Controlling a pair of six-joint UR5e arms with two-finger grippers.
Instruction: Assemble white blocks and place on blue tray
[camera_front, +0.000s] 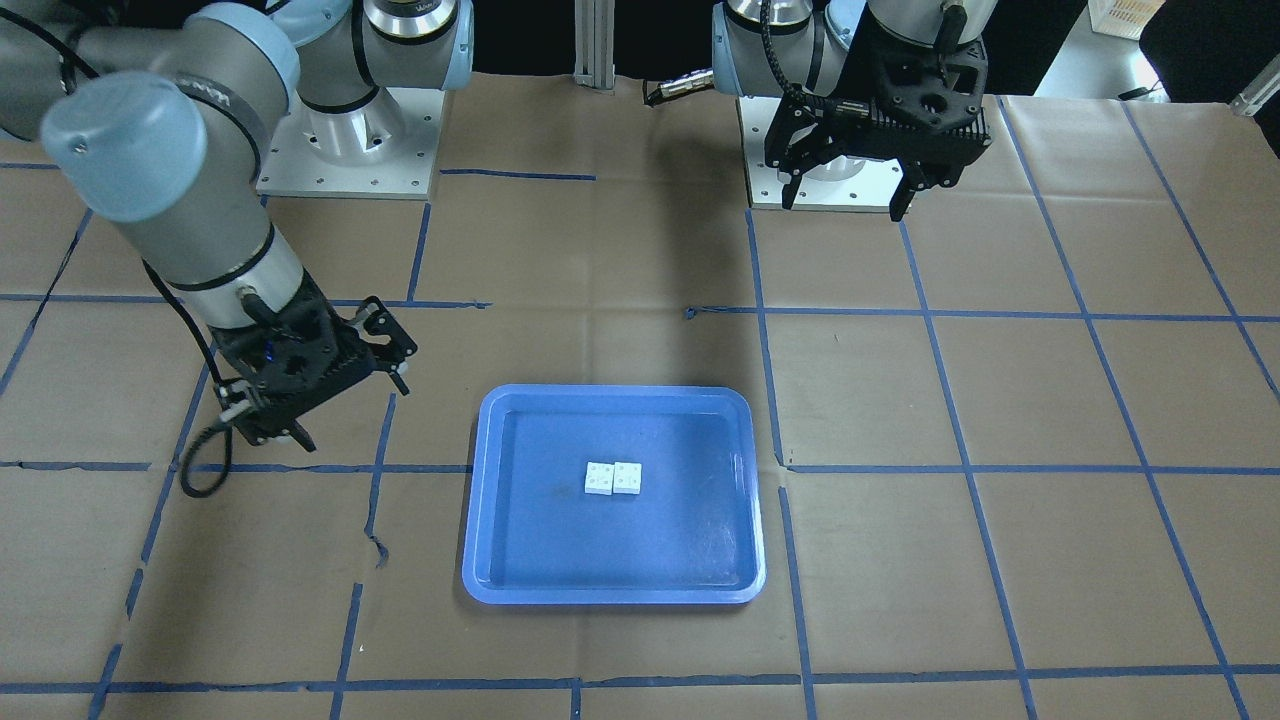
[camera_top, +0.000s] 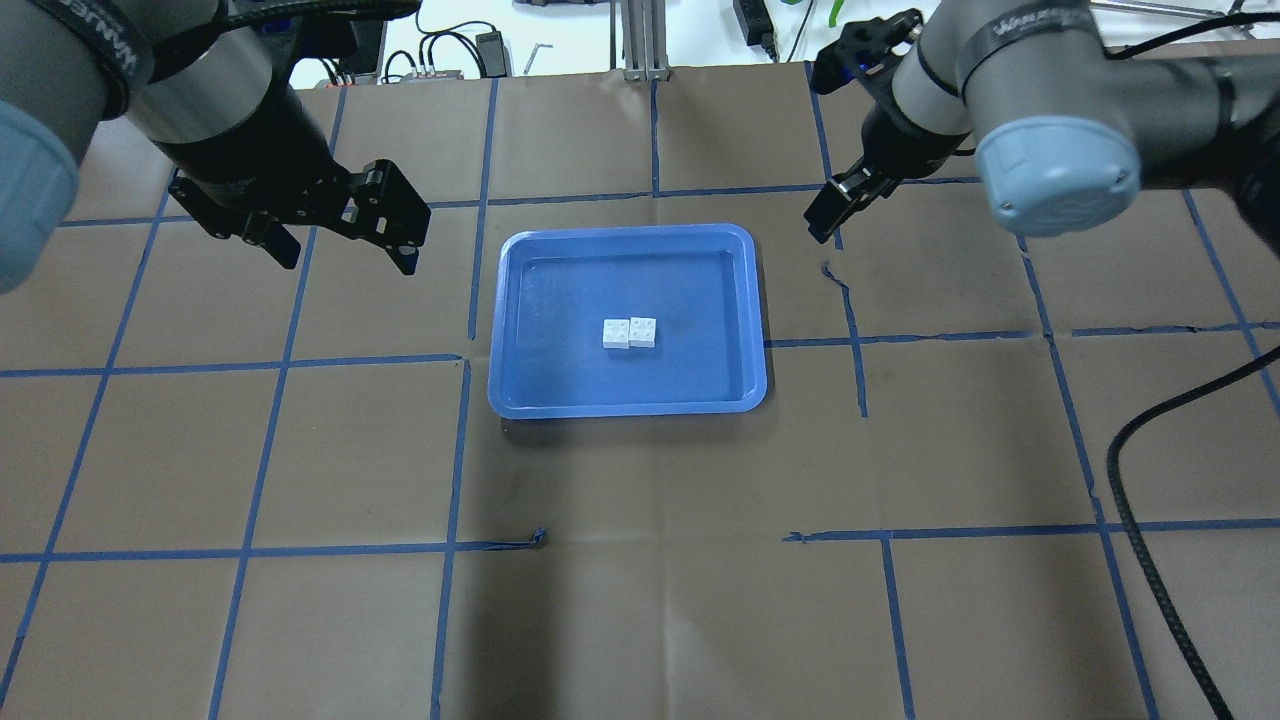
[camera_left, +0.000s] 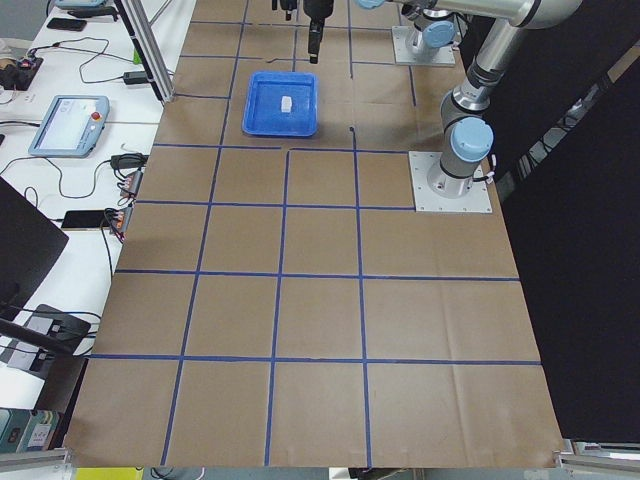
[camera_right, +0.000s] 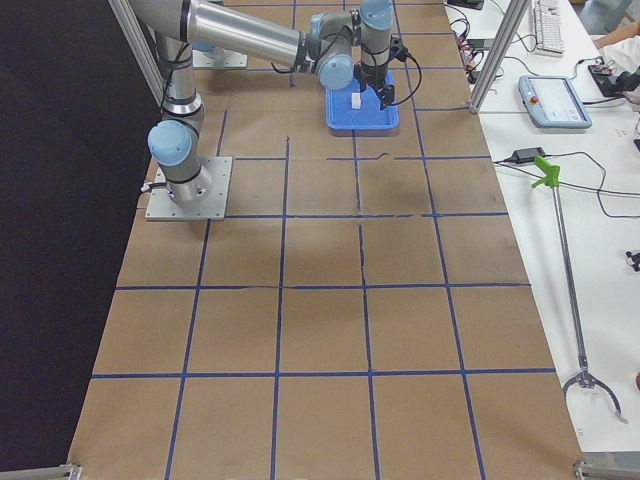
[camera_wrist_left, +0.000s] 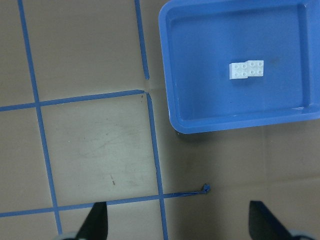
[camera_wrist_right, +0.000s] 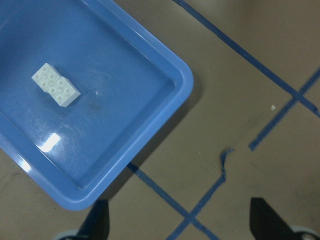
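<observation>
One blue tray (camera_wrist_right: 186, 82), rounded corner showing, holding two white blocks (camera_wrist_right: 56, 85) touching side by side, studs up; brown table (camera_wrist_right: 250, 105) with blue tape lines (camera_wrist_right: 240, 50); right gripper (camera_wrist_right: 181, 225), tips spread wide at bottom edge.

Bright, even light falls from above, and colours are clear with no hard shadows. In the overhead view a broad soft shadow darkens the brown desk (camera_top: 980, 450) at 6 o'clock, and a thin one runs along the 6 o'clock rim of the blue tray (camera_top: 630, 409). In the right wrist view, white glare smears the tray floor at 8 o'clock. The dark fingertips (camera_wrist_left: 97, 222) of the left tool (camera_wrist_left: 180, 227) and right tool (camera_wrist_right: 180, 227), at 5 and 7 o'clock, are blurred.
</observation>
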